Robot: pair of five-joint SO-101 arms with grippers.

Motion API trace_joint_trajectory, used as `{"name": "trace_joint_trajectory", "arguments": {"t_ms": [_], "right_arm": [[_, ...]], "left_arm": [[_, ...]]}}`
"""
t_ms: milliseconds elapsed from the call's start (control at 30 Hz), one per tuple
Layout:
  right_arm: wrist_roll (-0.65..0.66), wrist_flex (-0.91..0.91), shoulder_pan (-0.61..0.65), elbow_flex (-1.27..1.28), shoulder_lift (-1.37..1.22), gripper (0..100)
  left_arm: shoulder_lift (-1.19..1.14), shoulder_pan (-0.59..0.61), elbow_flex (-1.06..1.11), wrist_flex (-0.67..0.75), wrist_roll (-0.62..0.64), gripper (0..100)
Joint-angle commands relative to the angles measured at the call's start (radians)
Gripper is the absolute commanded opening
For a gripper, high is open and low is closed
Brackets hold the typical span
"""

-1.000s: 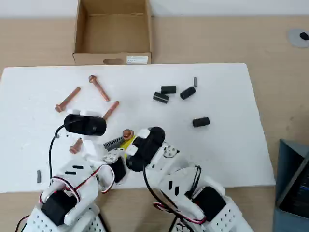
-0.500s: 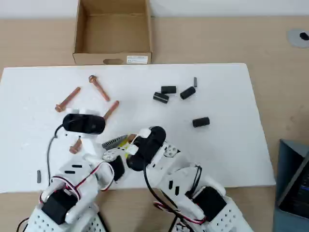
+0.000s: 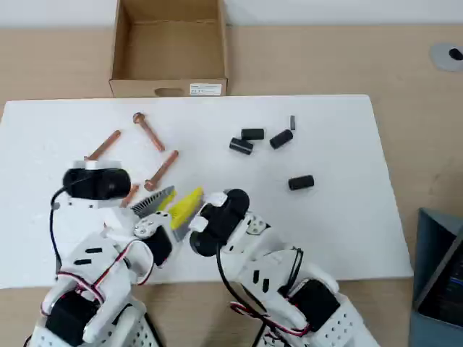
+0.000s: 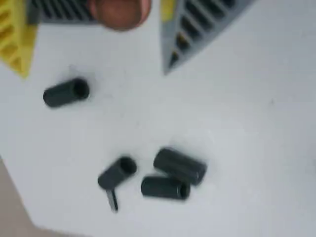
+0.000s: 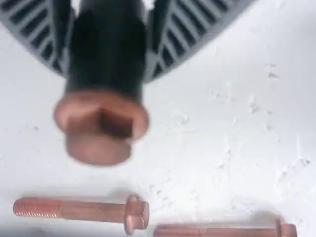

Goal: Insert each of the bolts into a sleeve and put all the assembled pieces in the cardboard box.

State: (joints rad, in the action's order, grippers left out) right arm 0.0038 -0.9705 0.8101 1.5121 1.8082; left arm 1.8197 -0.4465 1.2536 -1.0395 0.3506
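- My right gripper is clamped on a black sleeve, with one grey finger pressed to each side of it. A copper bolt sits in the sleeve, its flanged head jutting out just past my fingertips.
- Beyond that head, a loose bolt and a second loose bolt lie roughly in a line on the white board, apart from the gripper.
- My left gripper is spread wide and grips nothing, with its yellow finger on one side and its grey finger on the other. The copper head shows between them, back from the tips, and I cannot tell whether it touches either finger.
- Ahead of the left gripper, a lone sleeve lies just past the yellow fingertip. Farther out lies a cluster of three sleeves, with a small dark pin just beside one of them.
- Seen from above, the cardboard box stands well beyond both grippers. It is on the wooden bench, at the far edge of the white board.
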Motion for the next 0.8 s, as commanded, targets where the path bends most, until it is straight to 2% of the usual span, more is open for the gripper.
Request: {"name": "trace_joint_trajectory", "arguments": {"t_ms": [0,33,267,400,567,767], "right_arm": [[0.000,0.023,-0.015,-0.039,0.143,0.9],[0.000,0.023,-0.033,-0.039,0.143,0.9],[-0.002,0.021,-0.249,-0.056,0.104,0.9],[-0.002,0.021,-0.326,-0.085,0.070,0.9],[-0.002,0.021,-0.377,-0.246,-0.093,0.9],[-0.002,0.028,-0.386,-0.524,-0.490,0.9]], "left_arm": [[0.002,0.061,-0.057,-0.002,-0.081,3],[0.002,0.097,-0.057,-0.002,-0.110,0],[0.002,0.428,0.038,-0.002,-0.350,0],[0.004,0.572,0.158,-0.002,-0.377,0],[0.004,0.661,0.272,0.002,-0.377,0],[0.004,0.669,0.365,0.005,-0.379,0]]}}
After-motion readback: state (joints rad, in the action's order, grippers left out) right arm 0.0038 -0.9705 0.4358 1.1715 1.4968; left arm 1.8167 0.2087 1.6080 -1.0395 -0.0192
